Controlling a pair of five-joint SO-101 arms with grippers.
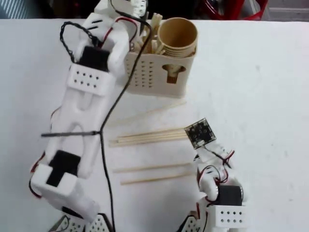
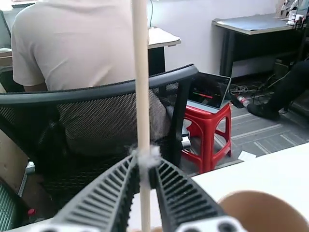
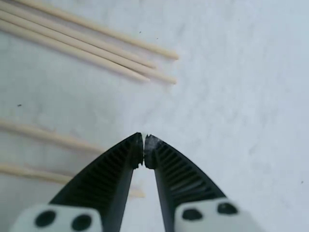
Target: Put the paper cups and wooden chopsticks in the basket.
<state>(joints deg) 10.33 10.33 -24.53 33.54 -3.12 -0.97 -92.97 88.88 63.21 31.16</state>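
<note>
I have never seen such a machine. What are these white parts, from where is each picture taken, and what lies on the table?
These are two small robot arms at a white table. One picture looks down from above; the other two come from a camera on each arm's wrist. The left gripper is shut on one upright wooden chopstick, up by the basket, which holds stacked paper cups. The right gripper is shut with nothing in it, just above the table. Several loose chopsticks lie there.

black mesh chair (image 2: 91, 126), red stool (image 2: 208, 126), dark desk (image 2: 256, 23), grey floor (image 2: 271, 136), white wall (image 2: 193, 19).
</note>
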